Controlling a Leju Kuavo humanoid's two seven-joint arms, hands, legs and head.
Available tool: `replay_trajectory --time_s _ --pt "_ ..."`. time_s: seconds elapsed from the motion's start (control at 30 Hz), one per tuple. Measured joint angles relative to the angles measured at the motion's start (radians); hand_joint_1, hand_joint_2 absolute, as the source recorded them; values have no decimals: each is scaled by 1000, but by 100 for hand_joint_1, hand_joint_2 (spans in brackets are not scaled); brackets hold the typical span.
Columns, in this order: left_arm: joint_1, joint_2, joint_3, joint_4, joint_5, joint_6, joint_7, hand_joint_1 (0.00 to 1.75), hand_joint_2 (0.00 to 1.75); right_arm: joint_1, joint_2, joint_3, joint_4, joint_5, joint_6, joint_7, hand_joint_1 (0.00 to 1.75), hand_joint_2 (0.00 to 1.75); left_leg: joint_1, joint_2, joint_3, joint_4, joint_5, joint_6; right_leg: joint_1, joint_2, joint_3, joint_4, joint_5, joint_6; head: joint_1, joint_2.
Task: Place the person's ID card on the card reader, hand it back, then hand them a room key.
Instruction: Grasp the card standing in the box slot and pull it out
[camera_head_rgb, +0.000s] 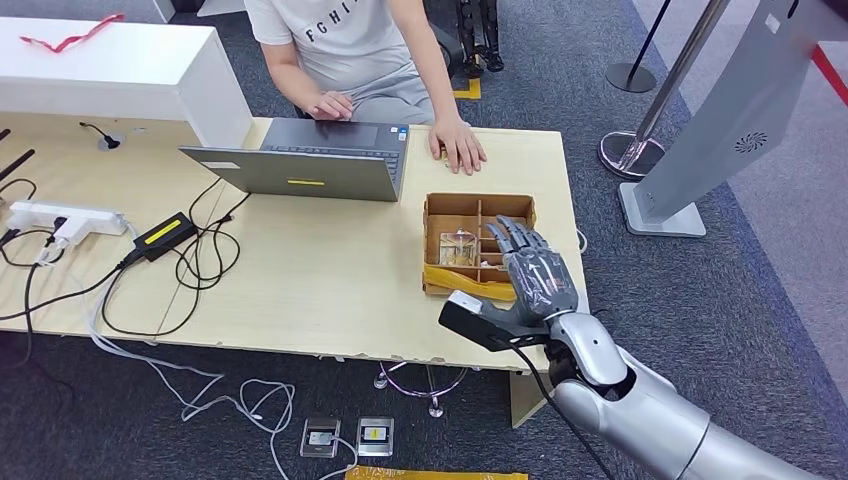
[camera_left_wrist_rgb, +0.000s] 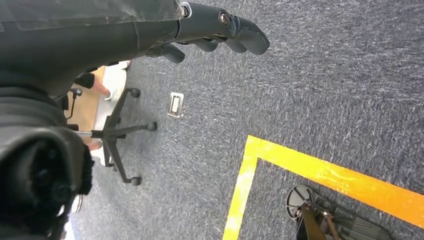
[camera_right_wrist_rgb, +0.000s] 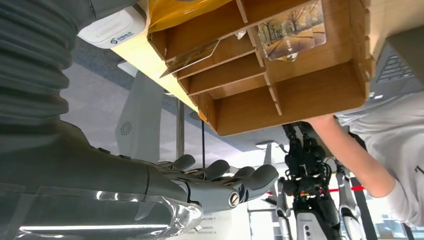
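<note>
- A wooden divided box (camera_head_rgb: 478, 213) sits on the right part of the bench (camera_head_rgb: 310, 280), and a clear card with a tree picture (camera_head_rgb: 459, 248) lies flat in one of its near compartments; in the right wrist view another card (camera_right_wrist_rgb: 292, 30) leans in a slot of the box (camera_right_wrist_rgb: 295, 95).
- Whether this card is the ID card or a room key cannot be told.
- The right hand (camera_head_rgb: 530, 268) hovers over the near right corner of the box, fingers extended and holding nothing; the right wrist view shows its fingers (camera_right_wrist_rgb: 235, 182) loosely extended, clear of the box.
- A white card reader (camera_right_wrist_rgb: 107, 30) lies on the bench beside the box in the right wrist view.
- The left hand (camera_left_wrist_rgb: 215, 30) hangs over grey carpet, fingers slightly curled with nothing in them.
- A person (camera_head_rgb: 340, 50) sits at the far side of the bench, one hand (camera_head_rgb: 458, 145) flat on it just beyond the box, the other on a grey laptop (camera_head_rgb: 310, 160).
- Cables and a black power brick (camera_head_rgb: 165, 235) lie on the left of the bench.
</note>
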Motion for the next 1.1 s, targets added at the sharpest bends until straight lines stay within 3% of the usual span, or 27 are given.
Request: replay_trajectory --time_s 0.5,1.1 --pt "-4 0 3 0 8 -4 -24 0 0 16 72 -19 196 111 -77 -22 0 175 0 0 0 0 0 0 0 0 0 0 0 0 0 0" --pt "-3 2 17 0 6 5 15 0 0 17 77 -47 245 127 -53 7 0 175 0 0 0 0 0 0 0 0 0 0 0 0 0 0"
